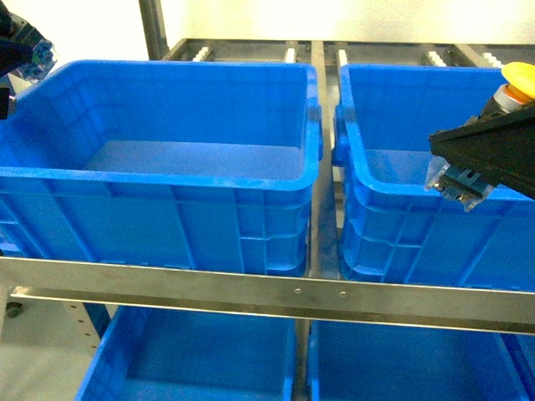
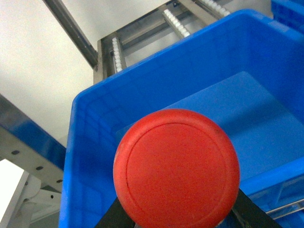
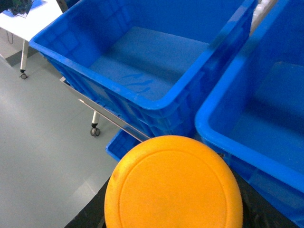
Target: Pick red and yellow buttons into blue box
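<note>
Closest to the right wrist camera, the yellow button (image 3: 174,184) fills the lower frame, its round cap facing the lens, with black gripper parts showing at either side beneath it; the right gripper's (image 1: 476,159) jaws are clenched on its body, narrow enough to hold it. In the head view that gripper comes in from the right edge, its black wedge tilted over the right blue box (image 1: 393,225), the yellow cap poking up at its top and a clear-and-black block hanging at its lower tip. The red button (image 2: 176,169) likewise fills the left wrist view, cap toward the lens, dark jaw parts just visible at its lower edge, so the left jaws appear clamped on it, though the contact itself is hidden. It hangs above the left blue box (image 1: 167,180), over that box's near corner. The left gripper (image 1: 18,52) shows only as a dark shape at the head view's top left edge. Behind both boxes runs a metal roller rack (image 1: 288,52)
</note>
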### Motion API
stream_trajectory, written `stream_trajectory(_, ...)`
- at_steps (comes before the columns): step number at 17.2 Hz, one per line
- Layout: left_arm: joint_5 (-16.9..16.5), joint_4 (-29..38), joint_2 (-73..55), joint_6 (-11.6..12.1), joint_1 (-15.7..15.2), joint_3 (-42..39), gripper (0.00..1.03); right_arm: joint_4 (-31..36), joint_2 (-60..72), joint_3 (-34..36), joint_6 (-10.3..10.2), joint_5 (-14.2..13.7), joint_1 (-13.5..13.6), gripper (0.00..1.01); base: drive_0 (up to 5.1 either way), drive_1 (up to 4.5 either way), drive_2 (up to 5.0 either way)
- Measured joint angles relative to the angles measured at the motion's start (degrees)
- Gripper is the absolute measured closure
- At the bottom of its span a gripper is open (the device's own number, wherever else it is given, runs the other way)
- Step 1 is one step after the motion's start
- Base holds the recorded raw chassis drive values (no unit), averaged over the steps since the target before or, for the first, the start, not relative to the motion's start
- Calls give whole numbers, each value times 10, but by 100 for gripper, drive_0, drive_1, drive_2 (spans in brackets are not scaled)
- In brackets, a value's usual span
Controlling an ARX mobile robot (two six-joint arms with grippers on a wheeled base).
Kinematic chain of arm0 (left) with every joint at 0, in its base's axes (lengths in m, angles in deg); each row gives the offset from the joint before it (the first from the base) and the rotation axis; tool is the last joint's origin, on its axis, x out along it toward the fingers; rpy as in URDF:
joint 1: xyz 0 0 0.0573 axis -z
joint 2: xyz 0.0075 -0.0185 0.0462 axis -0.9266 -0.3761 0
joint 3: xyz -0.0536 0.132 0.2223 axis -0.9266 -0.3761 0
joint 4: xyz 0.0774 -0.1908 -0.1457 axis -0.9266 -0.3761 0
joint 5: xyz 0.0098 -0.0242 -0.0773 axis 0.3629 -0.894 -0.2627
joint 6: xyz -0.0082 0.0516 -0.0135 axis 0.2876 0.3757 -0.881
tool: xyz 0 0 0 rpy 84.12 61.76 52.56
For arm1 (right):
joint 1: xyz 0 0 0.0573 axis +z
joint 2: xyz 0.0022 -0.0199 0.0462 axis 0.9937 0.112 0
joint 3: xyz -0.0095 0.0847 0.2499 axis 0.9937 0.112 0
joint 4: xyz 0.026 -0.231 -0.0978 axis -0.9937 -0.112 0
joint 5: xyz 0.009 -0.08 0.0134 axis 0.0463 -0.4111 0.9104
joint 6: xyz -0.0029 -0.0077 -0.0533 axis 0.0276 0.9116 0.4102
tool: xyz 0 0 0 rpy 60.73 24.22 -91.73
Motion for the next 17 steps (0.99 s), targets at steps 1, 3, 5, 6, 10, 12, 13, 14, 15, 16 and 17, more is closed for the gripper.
stream_trajectory(1,0,4,0,0,0,0,80,2,0,0,0,0,0,61,435,-196,-196)
stream_trajectory(3,0,0,0,0,0,0,80,1,0,0,0,0,0,61,439,-193,-193)
stream_trajectory(5,0,3,0,0,0,0,80,1,0,0,0,0,0,61,433,-194,-194)
stream_trajectory(6,0,3,0,0,0,0,80,2,0,0,0,0,0,61,426,-197,-197)
stream_trajectory(10,-1,2,0,0,0,0,80,1,0,0,0,0,0,61,425,-183,-183)
stream_trajectory(12,0,2,0,0,0,0,80,1,0,0,0,0,0,61,415,-194,-194)
stream_trajectory(13,0,0,0,0,0,0,80,1,0,0,0,0,0,61,398,-193,-193)
stream_trajectory(14,0,3,0,0,0,0,80,2,0,0,0,0,0,61,335,-156,-156)
stream_trajectory(15,0,2,0,0,0,0,80,1,0,0,0,0,0,61,335,-156,-156)
stream_trajectory(16,-2,1,0,0,2,0,80,1,0,0,0,0,0,61,281,-106,-106)
stream_trajectory(17,-2,2,0,0,2,0,80,1,0,0,0,0,0,61,275,-107,-107)
